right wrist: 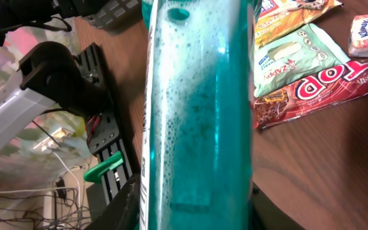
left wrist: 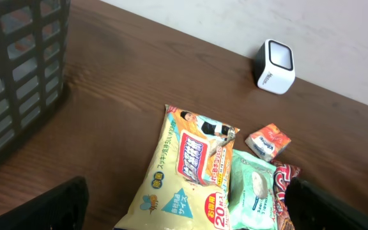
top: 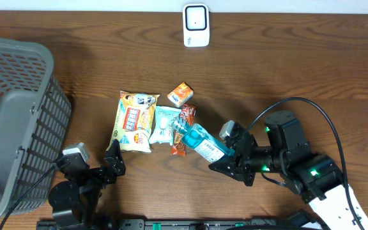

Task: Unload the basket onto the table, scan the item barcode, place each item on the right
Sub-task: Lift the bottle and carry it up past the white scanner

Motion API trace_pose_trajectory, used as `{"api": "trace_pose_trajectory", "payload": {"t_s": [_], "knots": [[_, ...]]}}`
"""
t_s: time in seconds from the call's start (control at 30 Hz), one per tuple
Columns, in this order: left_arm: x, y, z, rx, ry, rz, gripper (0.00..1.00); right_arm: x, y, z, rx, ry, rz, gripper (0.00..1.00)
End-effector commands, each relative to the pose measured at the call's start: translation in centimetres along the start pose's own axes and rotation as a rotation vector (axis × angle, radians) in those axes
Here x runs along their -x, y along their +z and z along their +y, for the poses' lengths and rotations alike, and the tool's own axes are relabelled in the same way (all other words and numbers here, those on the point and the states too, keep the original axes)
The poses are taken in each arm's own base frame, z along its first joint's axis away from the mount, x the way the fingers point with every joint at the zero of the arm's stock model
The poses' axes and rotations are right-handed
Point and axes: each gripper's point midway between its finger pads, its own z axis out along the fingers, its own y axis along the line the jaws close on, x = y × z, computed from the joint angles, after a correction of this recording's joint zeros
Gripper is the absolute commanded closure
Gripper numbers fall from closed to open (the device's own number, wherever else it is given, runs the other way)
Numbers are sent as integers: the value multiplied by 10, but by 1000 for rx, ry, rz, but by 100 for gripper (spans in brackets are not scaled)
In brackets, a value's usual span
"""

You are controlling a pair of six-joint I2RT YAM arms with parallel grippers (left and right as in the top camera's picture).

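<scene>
While in right claw [top: 227, 153], blue bottle [top: 200, 140].

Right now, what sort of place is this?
Most likely a mock shop checkout on a wooden table: a white scanner at the far edge, a grey basket, snack packets, and a blue bottle in the right gripper.

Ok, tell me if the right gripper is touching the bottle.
Touching. Overhead shows the right gripper closed around the bottle's labelled end; the right wrist view has the bottle filling its jaws.
</scene>
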Motion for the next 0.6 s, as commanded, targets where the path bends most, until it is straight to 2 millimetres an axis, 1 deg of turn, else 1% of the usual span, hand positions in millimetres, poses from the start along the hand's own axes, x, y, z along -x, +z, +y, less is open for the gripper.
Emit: {"api": "trace_pose_trajectory", "payload": {"t_s": [0.0, 0.27, 0.33, 0.43, 0.57], "knots": [[0, 0, -1, -10, -5, 1, 2, 16, -8, 11, 40, -56, -52, 99], [0, 0, -1, -10, -5, 1, 2, 12, -8, 12, 45, -38, -36, 99], [0, 0, -1, -10, -5, 1, 2, 9, -8, 17, 71, -26, -29, 99], [0, 0, -1, -10, -6, 1, 2, 12, -10, 34, 170, -25, -48, 99], [0, 0, -1, -10, -5, 1, 2, 12, -10, 34, 168, -26, -48, 99]]}}
